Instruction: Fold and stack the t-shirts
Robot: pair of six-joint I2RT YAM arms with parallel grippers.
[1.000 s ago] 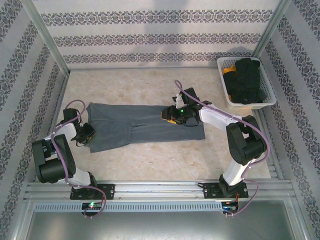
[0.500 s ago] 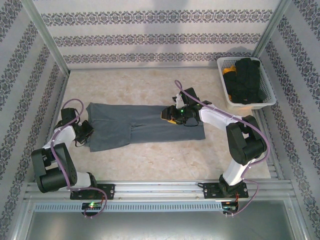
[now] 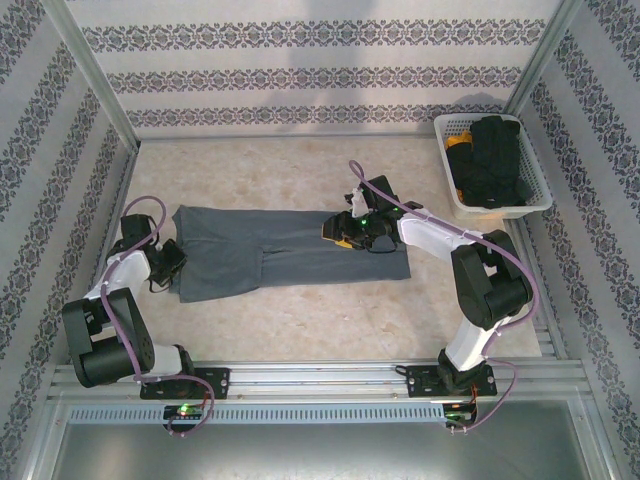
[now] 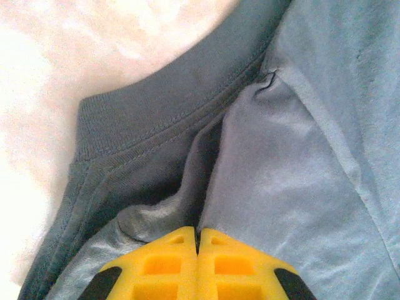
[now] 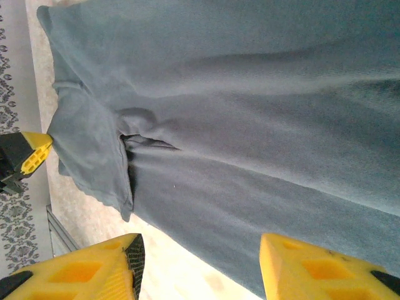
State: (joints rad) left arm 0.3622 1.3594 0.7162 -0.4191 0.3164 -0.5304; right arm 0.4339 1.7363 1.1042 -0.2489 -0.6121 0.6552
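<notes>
A slate blue-grey t-shirt (image 3: 290, 248) lies stretched left to right across the middle of the table, folded into a long strip. My left gripper (image 3: 167, 264) is at its left end, by the collar (image 4: 162, 100). It is shut, and a raised pleat of the t-shirt (image 4: 187, 187) runs into its yellow fingertips (image 4: 181, 250). My right gripper (image 3: 338, 232) hovers over the shirt's right half. In the right wrist view the right gripper (image 5: 200, 262) stands open above the cloth's near edge with nothing between its fingers, and the left gripper (image 5: 25, 159) shows beyond the folded sleeve.
A white basket (image 3: 530, 205) holding dark clothes (image 3: 490, 160) stands at the back right corner. Patterned walls enclose the table on three sides. Bare tabletop (image 3: 300, 170) lies behind the shirt and in front of it.
My left gripper has closed on the cloth at the collar end and risen slightly. The right arm has not moved.
</notes>
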